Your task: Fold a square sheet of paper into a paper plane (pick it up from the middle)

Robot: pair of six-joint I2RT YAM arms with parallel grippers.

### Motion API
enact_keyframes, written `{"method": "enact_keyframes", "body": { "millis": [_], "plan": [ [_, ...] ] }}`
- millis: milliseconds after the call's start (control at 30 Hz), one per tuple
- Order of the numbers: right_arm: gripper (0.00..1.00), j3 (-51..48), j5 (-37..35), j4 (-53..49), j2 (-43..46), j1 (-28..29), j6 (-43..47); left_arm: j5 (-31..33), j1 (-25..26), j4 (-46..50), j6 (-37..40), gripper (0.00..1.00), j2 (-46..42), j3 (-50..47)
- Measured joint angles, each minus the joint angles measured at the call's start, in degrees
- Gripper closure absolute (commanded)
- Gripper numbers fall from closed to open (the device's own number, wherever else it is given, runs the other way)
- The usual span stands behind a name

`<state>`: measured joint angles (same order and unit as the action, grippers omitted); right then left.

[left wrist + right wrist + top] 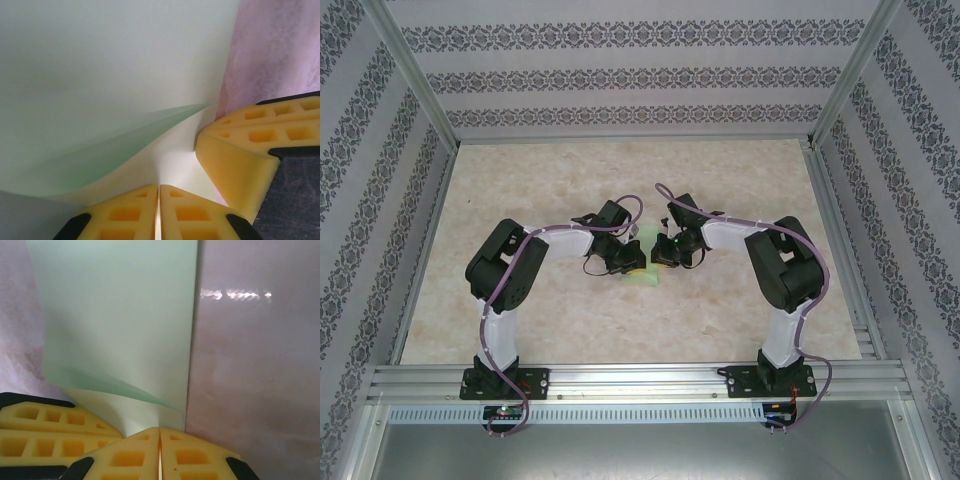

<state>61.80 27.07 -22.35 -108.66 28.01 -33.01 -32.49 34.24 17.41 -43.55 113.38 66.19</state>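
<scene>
Mid-worktop point(720, 320), both arms fold inward and meet nose to nose over the sheet of paper point(643, 275). Left end effector point(626, 262) and right end effector point(667, 252) sit just beside each other. From above, a small pale green patch shows under them.

Left wrist view: left pads are pressed together with the paper running straight into the seam between them, so they're clamped on the sheet. An upper layer lifts off the lower one in a shallow curve, tapering to a point near the right fingers point(235, 160), which come in from the right at the paper's edge.

Right wrist view: same story. Pads are together on the sheet's near edge, by its right-hand corner, with the top layer bowed up. Left fingers point(50, 425) are close alongside. Farther out the sheet lies flat on the worktop.
</scene>
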Motion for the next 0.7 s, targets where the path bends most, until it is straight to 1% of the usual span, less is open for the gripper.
{"method": "enact_keyframes", "body": {
  "millis": [200,433,700],
  "plan": [
    [0.91,0.5,-0.1,-0.8,-0.3,0.0,0.7,0.5,0.1,0.7,0.4,0.87,-0.3,0.5],
    [0.92,0.7,-0.3,-1.2,-0.5,0.0,1.9,4.7,0.0,1.6,0.8,0.88,-2.1,1.6],
    [0.92,1.0,-0.2,-1.6,-0.7,0.0,2.8,6.4,0.0,1.8,0.8,0.88,-1.9,1.7]
  ]
}}
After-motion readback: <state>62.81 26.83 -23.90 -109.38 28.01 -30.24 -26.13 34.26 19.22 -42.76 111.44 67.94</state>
